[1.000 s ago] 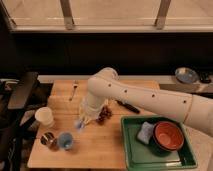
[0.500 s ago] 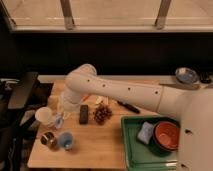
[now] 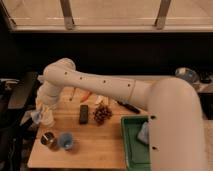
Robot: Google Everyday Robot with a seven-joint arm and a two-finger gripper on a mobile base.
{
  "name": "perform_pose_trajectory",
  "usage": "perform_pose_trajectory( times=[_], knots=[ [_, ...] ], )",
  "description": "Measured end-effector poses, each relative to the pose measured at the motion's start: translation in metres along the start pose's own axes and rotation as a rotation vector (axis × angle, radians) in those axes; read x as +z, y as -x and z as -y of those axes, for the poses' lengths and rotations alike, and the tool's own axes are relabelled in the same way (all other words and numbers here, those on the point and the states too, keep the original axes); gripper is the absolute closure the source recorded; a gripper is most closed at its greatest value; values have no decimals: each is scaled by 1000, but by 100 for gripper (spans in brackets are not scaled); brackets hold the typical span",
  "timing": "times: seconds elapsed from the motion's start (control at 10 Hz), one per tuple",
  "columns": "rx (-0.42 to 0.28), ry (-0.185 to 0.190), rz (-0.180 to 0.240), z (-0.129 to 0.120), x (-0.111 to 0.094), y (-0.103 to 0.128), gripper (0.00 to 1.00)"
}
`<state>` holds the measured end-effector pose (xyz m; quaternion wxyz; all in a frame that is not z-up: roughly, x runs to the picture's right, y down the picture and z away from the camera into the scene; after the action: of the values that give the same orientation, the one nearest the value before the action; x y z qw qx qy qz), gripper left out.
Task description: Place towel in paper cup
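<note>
At the left of the frame the pincer (image 3: 40, 113) sits directly over the cup (image 3: 46, 118) on the counter (image 3: 95, 142), with the towel (image 3: 36, 116) at the cup's rim; its jaws are closed on the towel.

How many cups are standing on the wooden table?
3: the paper cup at the left edge under the gripper, a dark cup and a blue cup in front. The arm may hide others.

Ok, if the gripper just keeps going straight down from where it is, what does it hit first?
Most likely the paper cup. The gripper points down right over its mouth, with the towel at the rim. Depth is unclear, so it may catch the rim.
</note>
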<state>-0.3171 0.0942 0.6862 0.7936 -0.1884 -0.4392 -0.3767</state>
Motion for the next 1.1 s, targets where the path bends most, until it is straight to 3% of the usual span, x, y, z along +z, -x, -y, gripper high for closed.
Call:
perform_pose_trajectory(
  times=[0.2, 0.4, 0.8, 0.9, 1.1],
  knots=[
    [-44, 2, 49, 16, 23, 3, 79],
    [-51, 13, 75, 13, 37, 0, 63],
    [-32, 31, 84, 3, 47, -11, 57],
    [-23, 34, 82, -1, 47, -16, 46],
    [-14, 42, 78, -5, 49, -19, 38]
  ],
)
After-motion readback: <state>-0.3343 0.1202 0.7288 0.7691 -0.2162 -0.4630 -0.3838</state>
